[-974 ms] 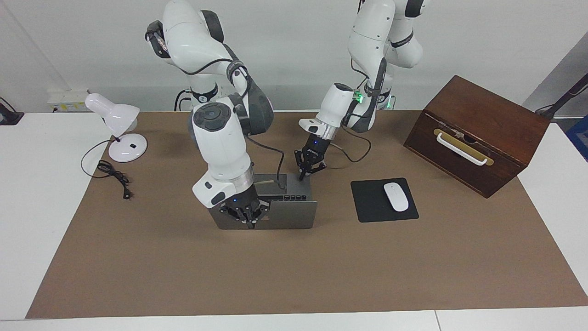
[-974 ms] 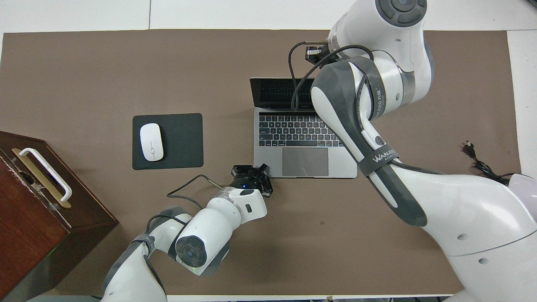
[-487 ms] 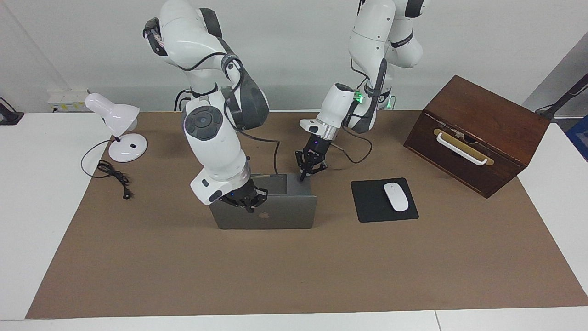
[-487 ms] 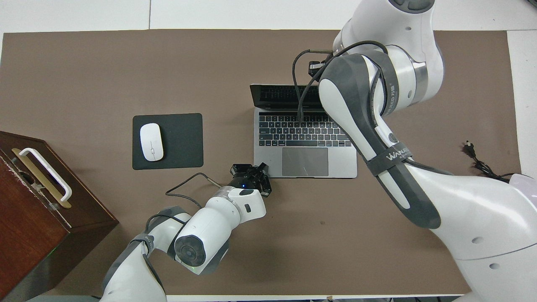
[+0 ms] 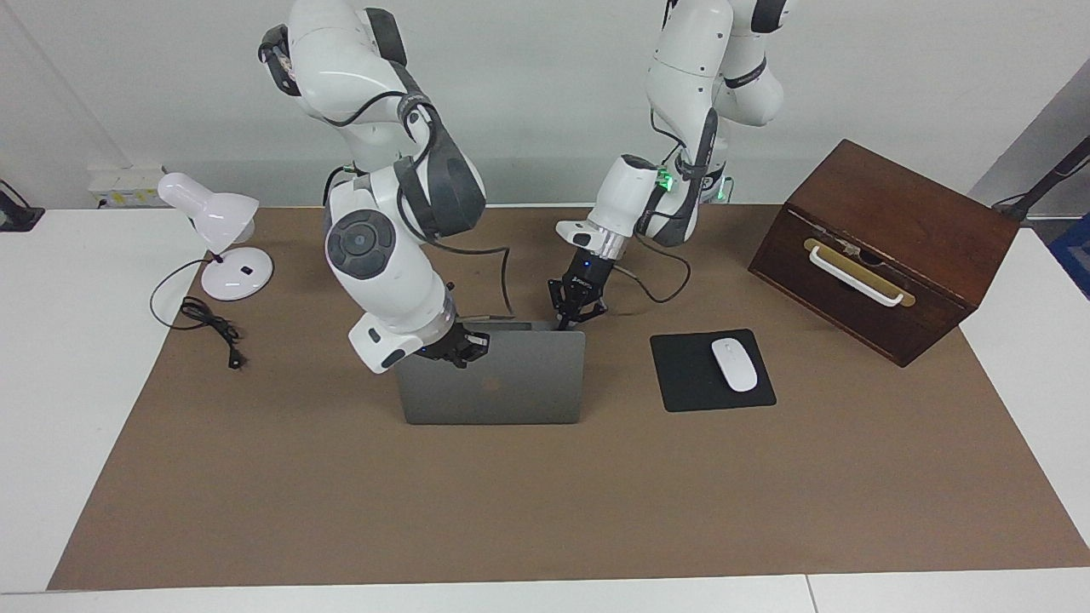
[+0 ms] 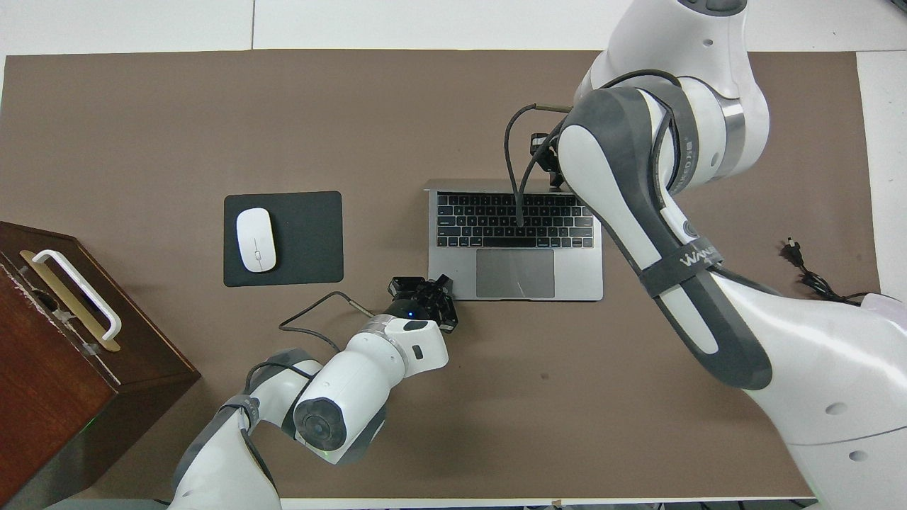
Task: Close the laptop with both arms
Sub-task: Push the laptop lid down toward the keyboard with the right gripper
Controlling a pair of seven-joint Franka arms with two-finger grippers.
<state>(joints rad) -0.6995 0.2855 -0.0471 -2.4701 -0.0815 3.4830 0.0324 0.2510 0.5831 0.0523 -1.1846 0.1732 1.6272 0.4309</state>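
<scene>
My right gripper point(image 5: 458, 351), clenched, presses the lid of the laptop point(image 5: 494, 387) mid-worktop; my left gripper point(image 5: 569, 318), also clenched and empty, rests at the laptop's base corner nearest the robots.

Laptop point(image 5: 502, 383): matt silver-grey metal lid, smooth; black plastic keys and a smooth grey trackpad between the two sets of jaws. Brown table cover point(image 5: 545, 502): matt, paper-like; wooden box point(image 5: 886, 247) dark, faintly sheened, with a brass-coloured plate and white handle. Mouse pad point(image 5: 681, 383) matt black, cloth-like; mouse point(image 5: 734, 364) and lamp point(image 5: 223, 238) glossy white plastic.
</scene>
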